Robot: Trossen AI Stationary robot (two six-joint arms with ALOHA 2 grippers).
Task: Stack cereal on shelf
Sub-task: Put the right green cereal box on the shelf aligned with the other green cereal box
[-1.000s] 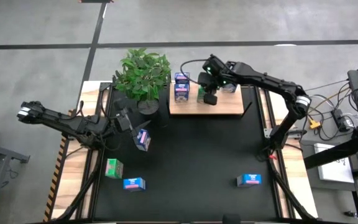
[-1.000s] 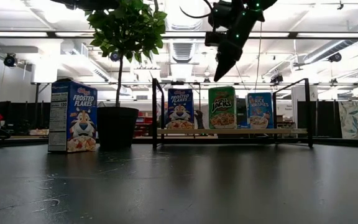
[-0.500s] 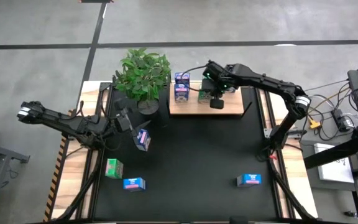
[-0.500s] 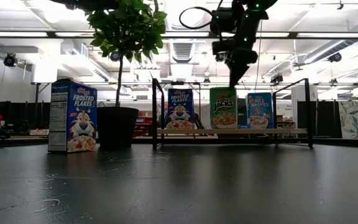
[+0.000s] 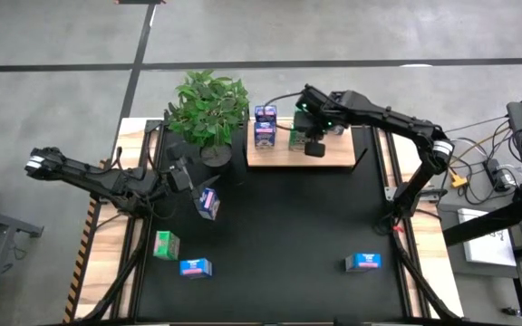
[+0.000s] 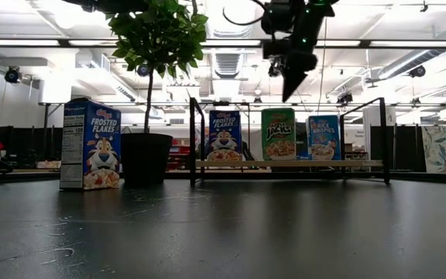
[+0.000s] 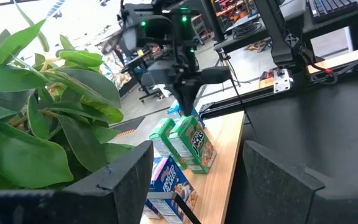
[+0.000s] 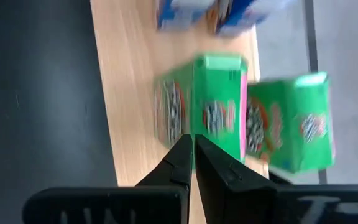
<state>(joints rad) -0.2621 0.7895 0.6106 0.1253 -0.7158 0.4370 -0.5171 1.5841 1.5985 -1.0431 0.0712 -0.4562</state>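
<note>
The wooden shelf (image 5: 329,156) stands at the far edge of the mat. It carries upright cereal boxes: dark blue (image 5: 264,127), green (image 6: 278,133) and light blue (image 6: 323,137). A second green box (image 8: 291,121) stands behind the first. My right gripper (image 6: 288,94) is shut and points steeply down, its tips just above the front green box (image 8: 204,115) and clear of it. My left gripper (image 7: 197,149) hangs open and level beside the plant, with nothing between its fingers. On the mat, one dark blue box (image 5: 208,203) stands upright, and one green (image 5: 166,244) and two light blue boxes (image 5: 195,268) (image 5: 362,262) rest there too.
A potted plant (image 5: 208,110) stands at the shelf's left end, between the two arms. The black mat (image 5: 288,235) lies open in its middle. Black frame posts (image 6: 193,139) stand at the shelf's ends.
My right gripper has swung from slanting beside the green box to standing steeply over it. It dipped to the box's top, then rose a little. The left arm has kept still.
</note>
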